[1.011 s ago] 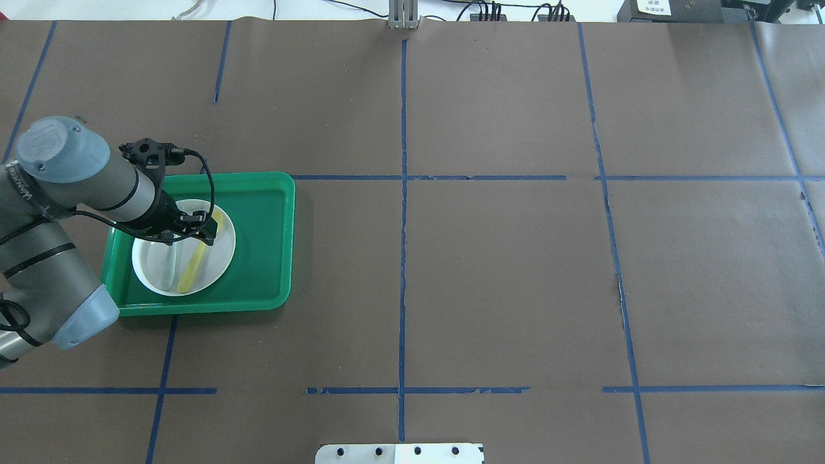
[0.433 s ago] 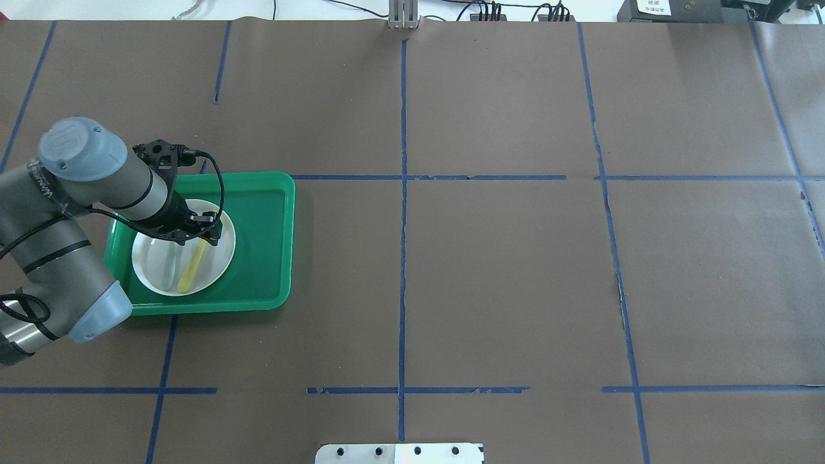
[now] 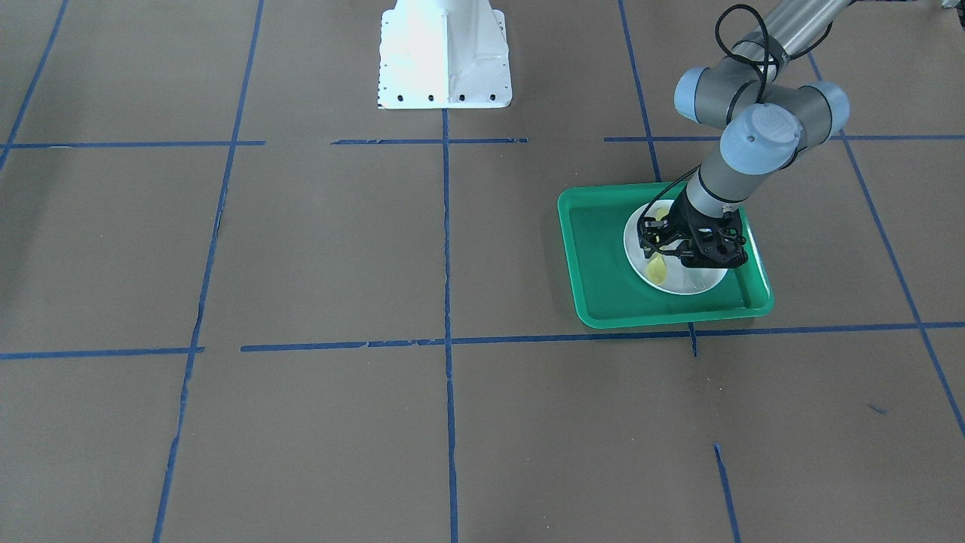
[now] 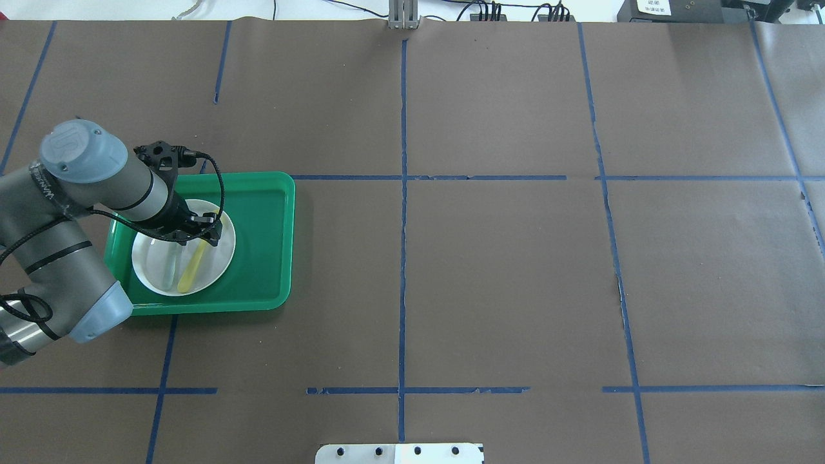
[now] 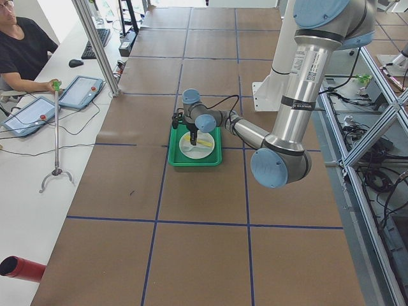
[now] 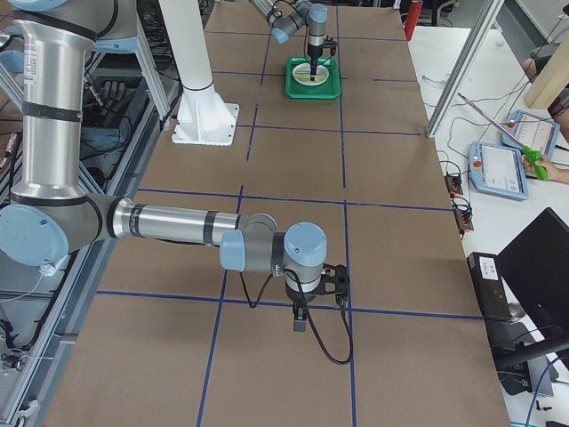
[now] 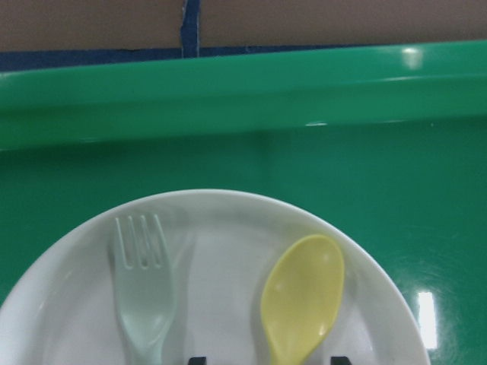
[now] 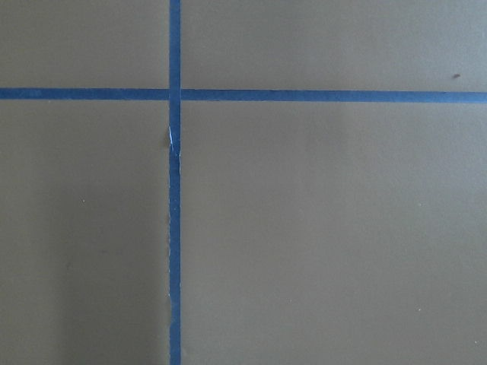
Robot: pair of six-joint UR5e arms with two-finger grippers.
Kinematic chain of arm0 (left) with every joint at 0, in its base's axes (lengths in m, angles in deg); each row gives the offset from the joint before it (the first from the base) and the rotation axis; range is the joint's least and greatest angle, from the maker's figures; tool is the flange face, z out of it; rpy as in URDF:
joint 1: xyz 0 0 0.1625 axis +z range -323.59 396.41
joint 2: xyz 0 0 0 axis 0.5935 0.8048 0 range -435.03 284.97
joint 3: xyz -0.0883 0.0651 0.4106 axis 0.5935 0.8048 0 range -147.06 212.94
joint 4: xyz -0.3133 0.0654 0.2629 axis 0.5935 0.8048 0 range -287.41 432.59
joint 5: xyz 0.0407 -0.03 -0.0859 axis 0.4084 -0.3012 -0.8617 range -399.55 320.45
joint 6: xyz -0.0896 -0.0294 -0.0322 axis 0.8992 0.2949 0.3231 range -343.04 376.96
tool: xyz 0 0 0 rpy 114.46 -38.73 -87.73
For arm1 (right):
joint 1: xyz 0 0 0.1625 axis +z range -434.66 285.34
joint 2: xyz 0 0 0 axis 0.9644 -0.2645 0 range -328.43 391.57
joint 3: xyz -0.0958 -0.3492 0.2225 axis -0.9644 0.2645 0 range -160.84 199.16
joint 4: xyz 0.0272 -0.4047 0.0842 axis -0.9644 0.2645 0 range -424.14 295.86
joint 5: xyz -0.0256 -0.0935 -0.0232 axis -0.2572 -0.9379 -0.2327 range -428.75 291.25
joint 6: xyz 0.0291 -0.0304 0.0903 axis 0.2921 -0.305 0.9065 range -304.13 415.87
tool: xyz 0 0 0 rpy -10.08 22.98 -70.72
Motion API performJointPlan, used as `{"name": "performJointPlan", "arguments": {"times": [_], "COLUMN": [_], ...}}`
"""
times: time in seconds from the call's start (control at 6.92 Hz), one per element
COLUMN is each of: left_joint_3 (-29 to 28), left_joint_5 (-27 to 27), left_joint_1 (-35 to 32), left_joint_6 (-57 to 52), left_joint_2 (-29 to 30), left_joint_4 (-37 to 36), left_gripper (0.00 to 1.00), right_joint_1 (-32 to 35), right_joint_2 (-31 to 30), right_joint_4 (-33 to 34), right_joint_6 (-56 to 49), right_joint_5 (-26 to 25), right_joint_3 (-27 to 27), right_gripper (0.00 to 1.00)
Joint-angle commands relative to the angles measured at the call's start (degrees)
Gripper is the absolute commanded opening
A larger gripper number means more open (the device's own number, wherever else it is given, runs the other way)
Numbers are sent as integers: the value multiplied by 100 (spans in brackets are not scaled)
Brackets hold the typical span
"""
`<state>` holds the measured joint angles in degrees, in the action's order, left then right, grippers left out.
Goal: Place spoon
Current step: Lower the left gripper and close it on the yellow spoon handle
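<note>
The left jaws stand spread apart and grip nothing. They hang low over a white plate (image 7: 228, 217) that sits in a green tray (image 7: 228, 84) on the brown desk (image 4: 503, 277).

In the left wrist view the two dark fingertips (image 7: 197, 361) show at the bottom edge, well apart. The neck of the spoon (image 7: 303, 296) lies in the gap between them. Neither tip can be seen touching it. The pale-yellow oval bowl lies face up on the plate just ahead of the jaws. In the overhead view the slim handle runs back under the jaws, toward the robot, and ends close to the plate's rim. The whole spoon rests inside the plate.

A translucent grey fork (image 7: 144, 296) lies on the same plate, beside the spoon and nearly parallel to it. It is outside the gap, just past the tip that shows on the wrist view's left. Its tines point ahead of the jaws, the same way as the spoon's bowl. Fork and spoon lie apart, with a strip of white plate between them.

The plate fills the half of the tray under the jaws. In the overhead view the green floor to the jaws' right shows plain. Ahead of the jaws the tray's raised rim crosses the wrist view, with brown desk and a strip of blue tape (image 7: 190, 23) beyond it.

The right jaws hang far from the tray, well above the desk. Their wrist view looks down on a crossing of blue tape lines. They show only in the side view, so I cannot tell whether they are spread or closed.
</note>
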<state>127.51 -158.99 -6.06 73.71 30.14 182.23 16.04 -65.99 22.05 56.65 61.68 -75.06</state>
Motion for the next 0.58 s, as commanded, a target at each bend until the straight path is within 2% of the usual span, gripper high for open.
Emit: {"name": "performJointPlan", "arguments": {"times": [0.0, 0.14, 0.43], "left_joint_3": [-18, -9, 0], "left_joint_5": [0, 0, -9], "left_joint_1": [1, 1, 19], "left_joint_6": [12, 38, 56], "left_joint_2": [-5, 3, 3], "left_joint_4": [31, 31, 31], "left_gripper": [56, 48, 20], "right_joint_1": [0, 0, 0], "right_joint_2": [0, 0, 0], "right_joint_4": [2, 2, -6], "right_joint_6": [1, 1, -8], "right_joint_5": [0, 0, 0], "right_joint_3": [0, 0, 0], "right_gripper": [100, 100, 100]}}
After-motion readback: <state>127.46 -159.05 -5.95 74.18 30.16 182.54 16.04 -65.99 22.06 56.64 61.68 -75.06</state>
